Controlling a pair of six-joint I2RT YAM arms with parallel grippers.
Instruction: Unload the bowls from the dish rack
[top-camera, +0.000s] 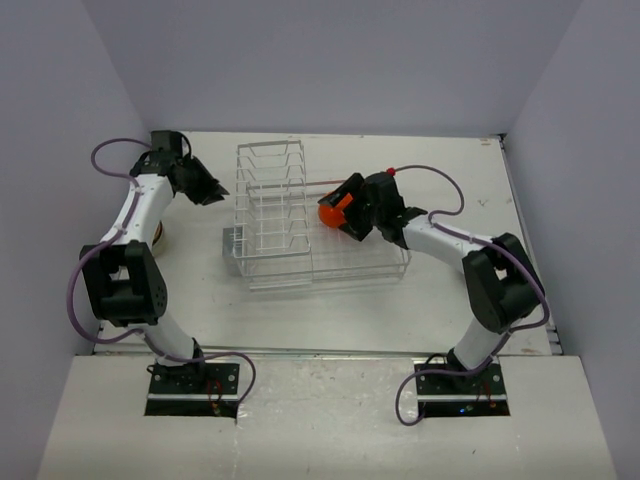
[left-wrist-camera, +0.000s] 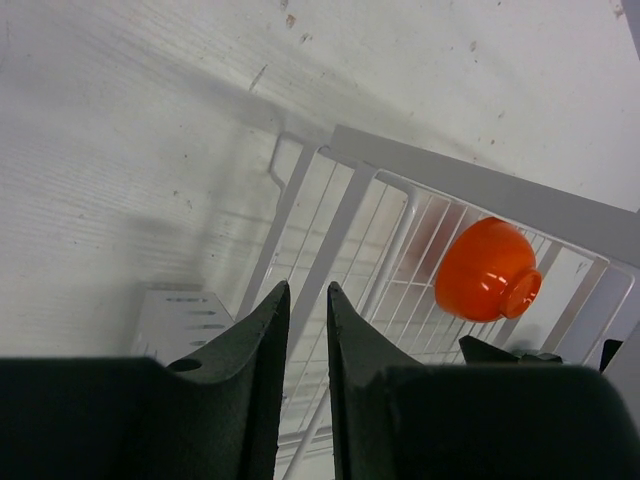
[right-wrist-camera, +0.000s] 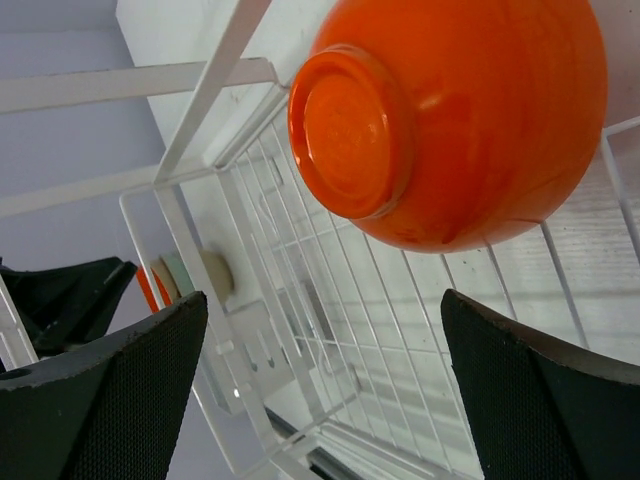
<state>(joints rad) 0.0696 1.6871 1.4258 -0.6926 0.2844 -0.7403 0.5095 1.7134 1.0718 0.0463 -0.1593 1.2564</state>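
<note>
The white wire dish rack stands mid-table, its upright plate slots at the left end. One bright orange bowl lies on its side against the rack's far rim, foot toward my right wrist camera. My right gripper is open over the basket, its fingers wide apart just short of the bowl and not touching it. My left gripper hovers left of the rack, shut and empty, only a narrow slit between its fingers. The left wrist view shows the orange bowl through the wires.
A stack of small bowls sits on the table left of the rack, mostly hidden behind my left arm; its orange, pale green and cream rims show in the right wrist view. Grey walls close in on three sides.
</note>
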